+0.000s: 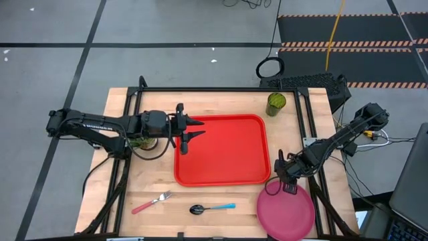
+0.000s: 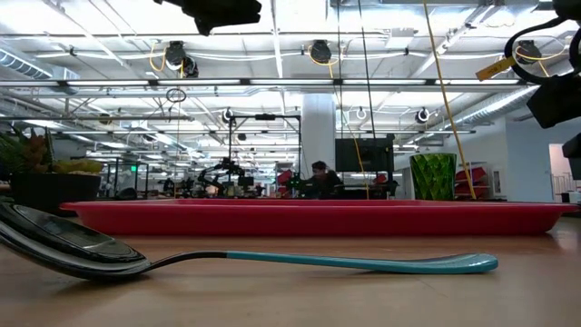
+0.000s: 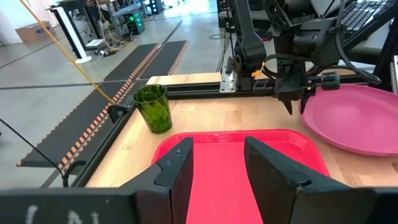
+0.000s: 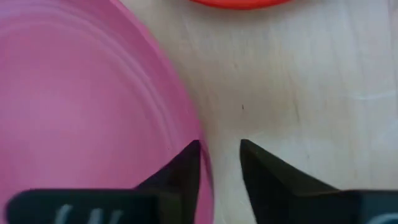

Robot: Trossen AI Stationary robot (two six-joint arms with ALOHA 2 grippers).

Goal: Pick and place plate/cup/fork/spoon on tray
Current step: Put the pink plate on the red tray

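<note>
Right gripper (image 1: 289,185) low at the plate's (image 1: 287,212) far-left rim, fingers narrowly parted astride the edge, not clamped. Plate on the table (image 1: 221,201), just right-near of the tray (image 1: 222,150). Left gripper (image 1: 196,133) open, empty, over the tray's left edge. Cup (image 1: 275,104) stands beyond the tray's far-right corner. Fork (image 1: 152,201) and spoon (image 1: 212,208) lie near of the tray.

Grey concrete floor (image 1: 167,23) with black tape lines, hazard-striped black mats (image 1: 348,40) far right, wooden tabletop (image 1: 221,201), open workshop hall beyond, white truss ceiling (image 2: 290,64) with hanging lights
</note>
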